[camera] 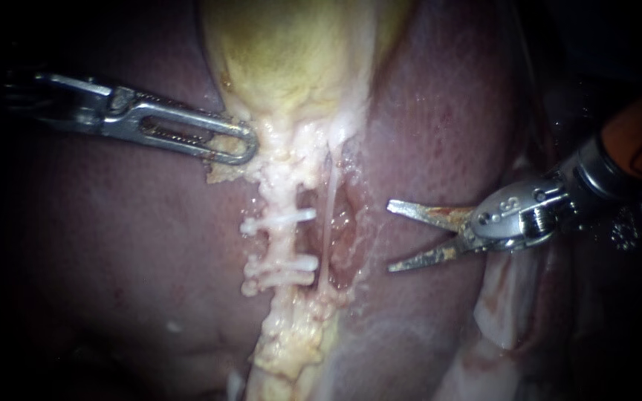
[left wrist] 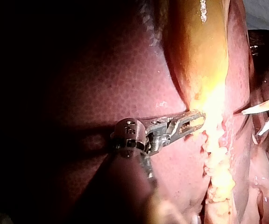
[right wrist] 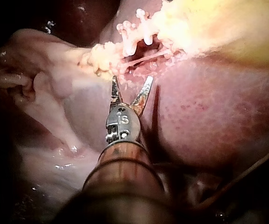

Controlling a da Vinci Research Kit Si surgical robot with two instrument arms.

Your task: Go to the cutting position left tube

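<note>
Left instrument [camera: 241,143] [left wrist: 194,122]: entered from the left; jaws pressed together, seemingly pinching pale tissue at the lower end of the gallbladder [camera: 284,52], though the contact is poorly seen.

Right instrument [camera: 390,237] [right wrist: 131,79]: entered from the right; two blades spread wide, nothing between them, held over the liver [camera: 113,245].

Left tube [camera: 282,241]: thick, fatty, running down from the gallbladder along the liver. One clip [camera: 285,218] is seen across it above, two more clips [camera: 285,269] below.

Right tube [camera: 328,215]: thin pale strand, just beside the left tube, lying between it and the spread blades. The blade tips are near it but apart from both tubes.
</note>
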